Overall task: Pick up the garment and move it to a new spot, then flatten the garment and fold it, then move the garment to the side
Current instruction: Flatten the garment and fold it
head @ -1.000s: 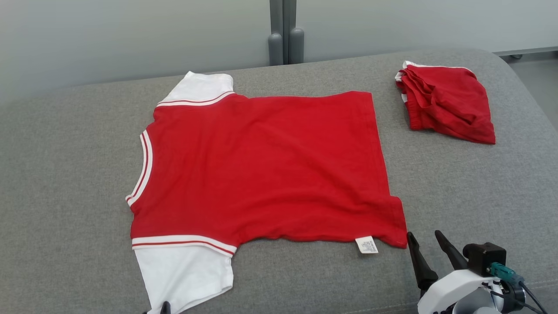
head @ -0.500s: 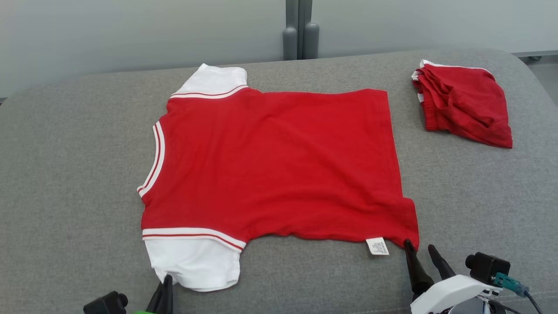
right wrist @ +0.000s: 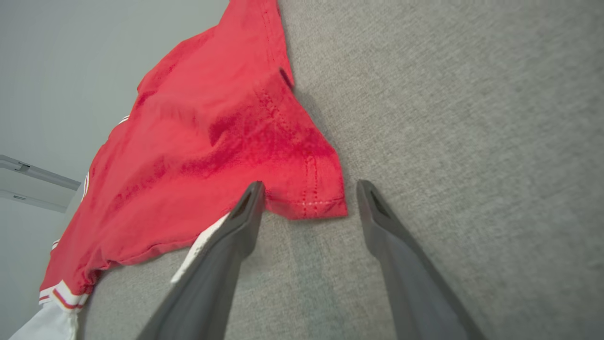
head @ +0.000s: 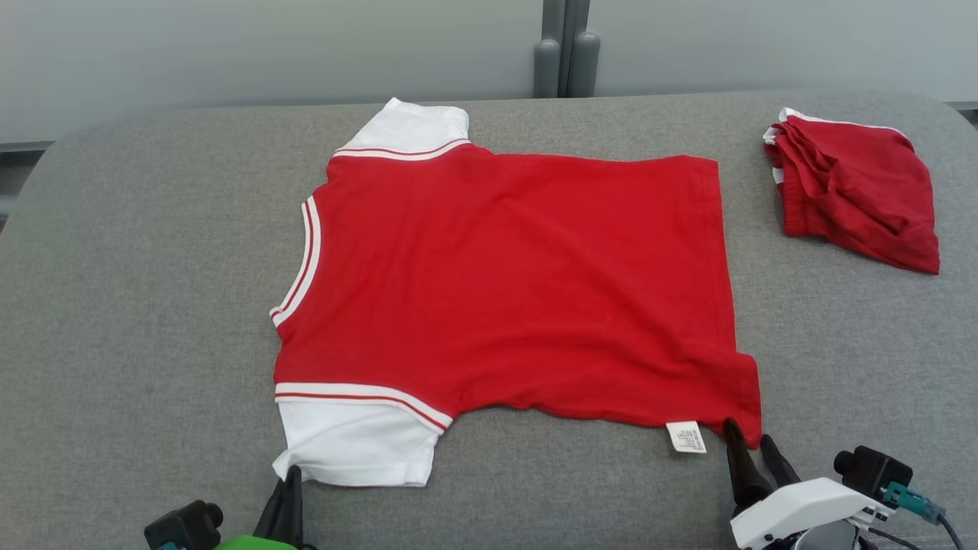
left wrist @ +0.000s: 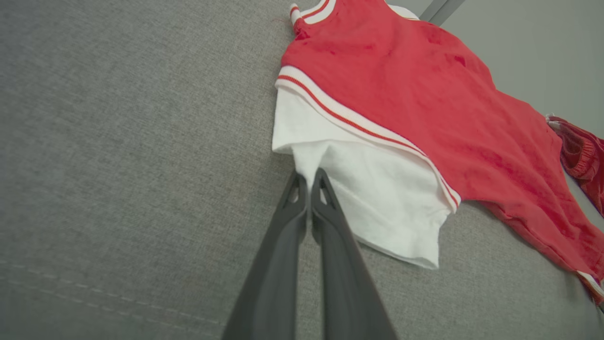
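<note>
The garment (head: 519, 283) is a red shirt with white sleeves, spread flat on the grey padded surface (head: 153, 267). My left gripper (head: 293, 475) is at the lower left, shut on the outer edge of the near white sleeve (left wrist: 377, 203). In the left wrist view the closed fingertips (left wrist: 302, 182) pinch that cuff, which puckers up around them. My right gripper (head: 747, 434) is open at the lower right. In the right wrist view the right gripper (right wrist: 310, 186) straddles the near hem corner of the garment (right wrist: 212, 137). A white label (head: 686, 437) lies just left of that corner.
A second red garment (head: 856, 198), bunched and folded, lies at the far right of the surface. A grey wall with a vertical post (head: 565, 53) stands behind the surface. Bare grey fabric stretches to the left of the shirt.
The camera has shifted, sliding the whole picture rightward. My left gripper has come up to the near sleeve and closed on its edge. My right fingers have reached the hem corner.
</note>
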